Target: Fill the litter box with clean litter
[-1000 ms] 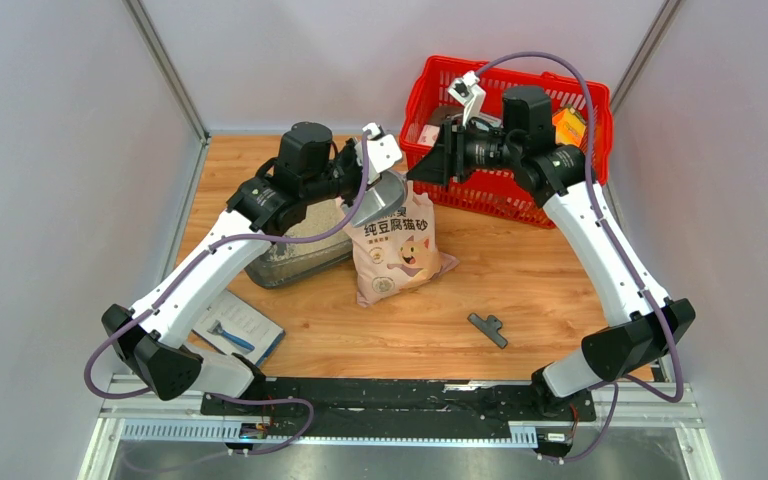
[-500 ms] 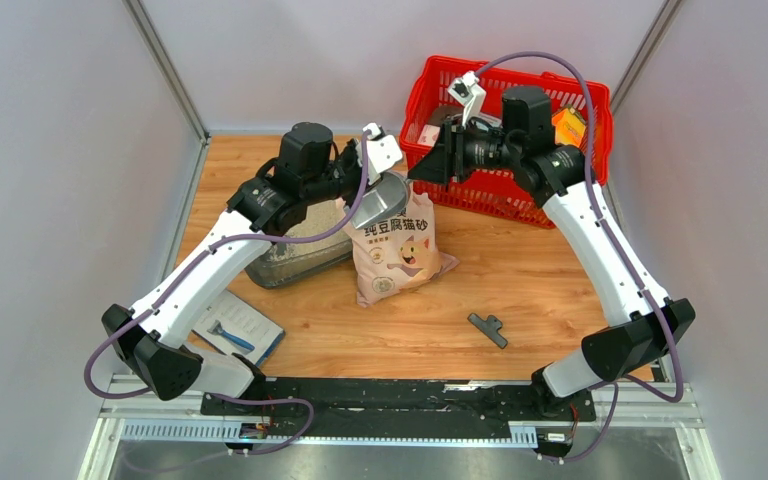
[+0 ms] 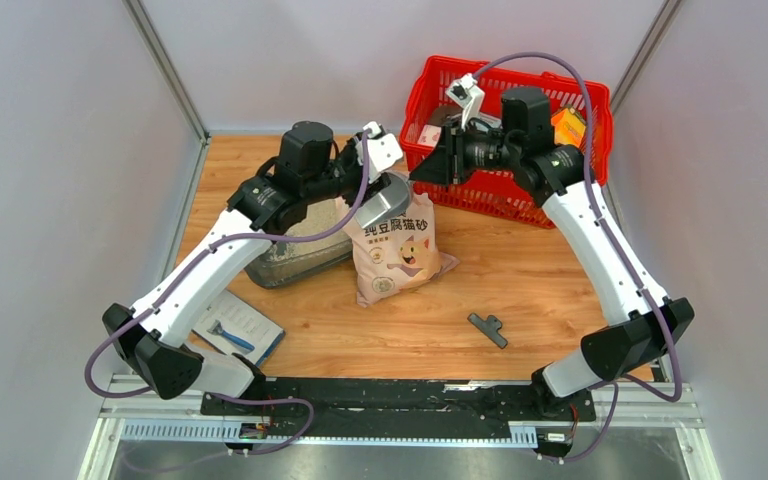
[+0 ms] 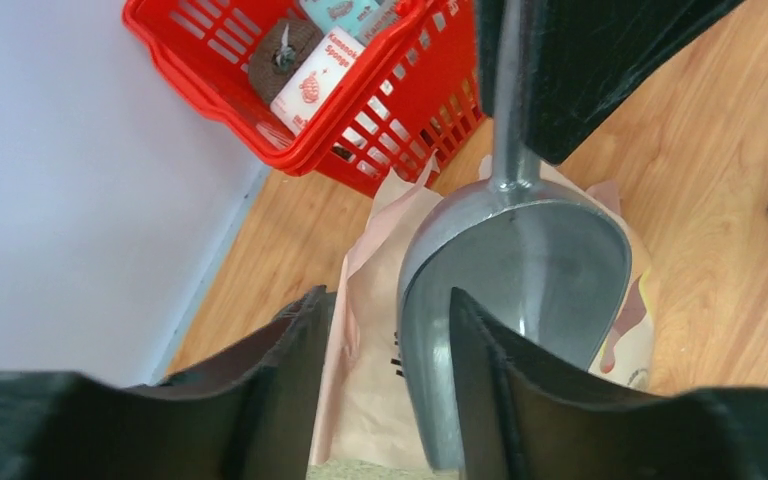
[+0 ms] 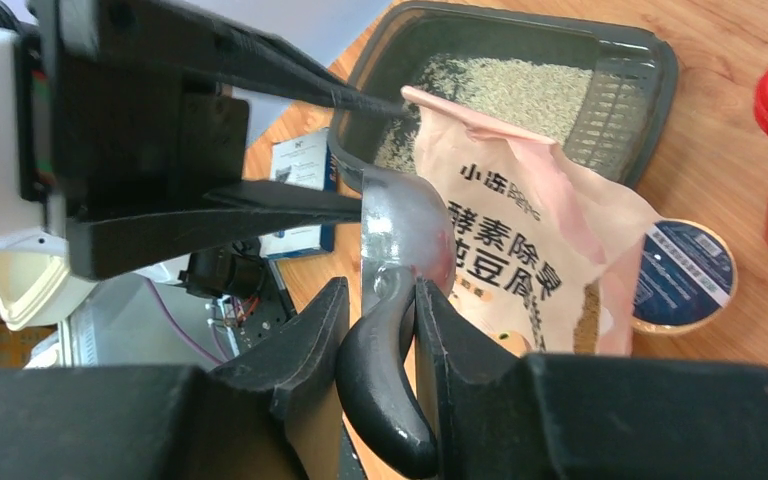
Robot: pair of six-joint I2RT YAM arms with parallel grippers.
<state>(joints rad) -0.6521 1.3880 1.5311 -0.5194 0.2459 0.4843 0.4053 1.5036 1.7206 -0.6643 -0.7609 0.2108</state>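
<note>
The dark grey litter box (image 5: pixel 660 70) holds pale litter (image 5: pixel 505 85) and lies left of the arms' tips (image 3: pixel 290 262). The beige-pink litter bag (image 3: pixel 400 250) leans against it, mouth up. A silver scoop (image 4: pixel 520 270) hangs over the bag's mouth. My right gripper (image 5: pixel 380 300) is shut on the scoop's black handle (image 5: pixel 380 400). My left gripper (image 4: pixel 385 310) is open; the scoop's rim and the bag's edge (image 4: pixel 370 350) lie between its fingers. The scoop holds no litter.
A red mesh basket (image 3: pixel 520 200) with packaged goods stands at the back right, behind the right arm. A round blue-lidded tin (image 5: pixel 688 275) sits by the bag. A black clip (image 3: pixel 487 328) and a blue-white booklet (image 3: pixel 240 328) lie near the front.
My left gripper has gone from shut to open at the scoop's bowl. My right gripper has narrowed onto the handle. Both arms stay in nearly the same place.
</note>
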